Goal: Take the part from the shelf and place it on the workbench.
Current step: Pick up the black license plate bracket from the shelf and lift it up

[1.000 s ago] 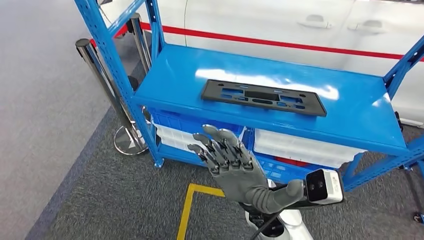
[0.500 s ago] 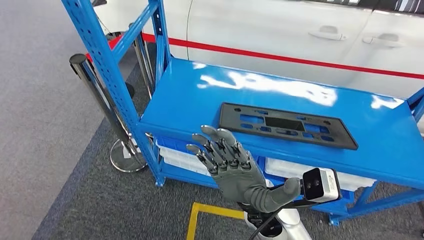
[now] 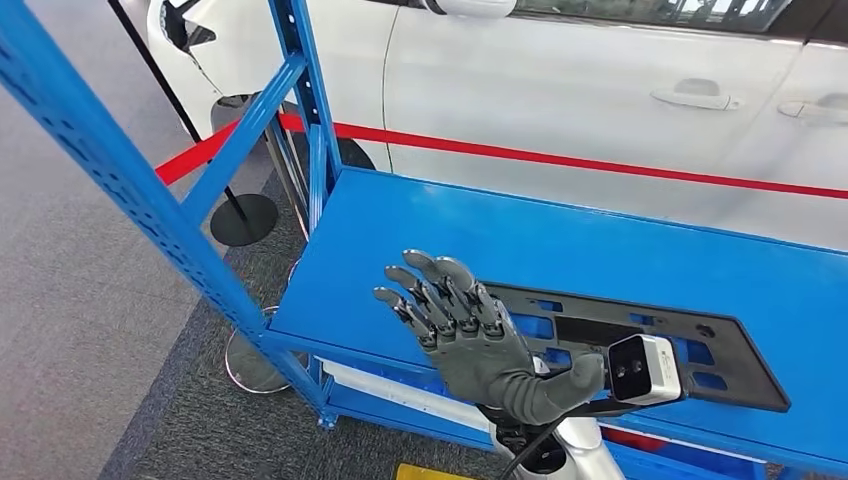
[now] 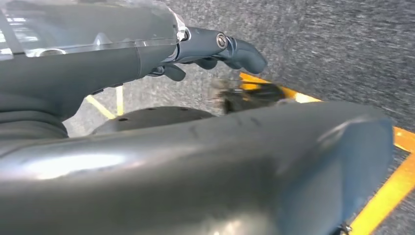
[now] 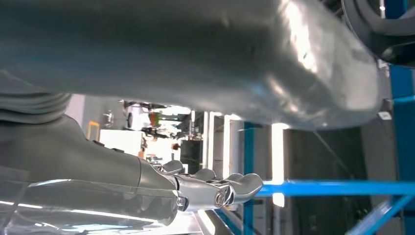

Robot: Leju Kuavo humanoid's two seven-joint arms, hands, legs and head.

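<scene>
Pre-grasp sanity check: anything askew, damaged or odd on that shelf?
Nothing stands out. The black part lies flat on the blue shelf, roughly in line with its front edge, with no visible damage. The right robot hand is raised in front of it, fingers apart, holding nothing. It hides the part's near left corner.

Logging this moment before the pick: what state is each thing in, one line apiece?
Black part: lying flat on the blue shelf, not held.
Blue shelf: top level carries just the part.
Right hand: raised in front of the shelf's front edge, fingers spread, holding nothing.
Left hand: hangs over the grey floor, fingers curled in, empty.
White car: behind the shelf, doors closed.
</scene>
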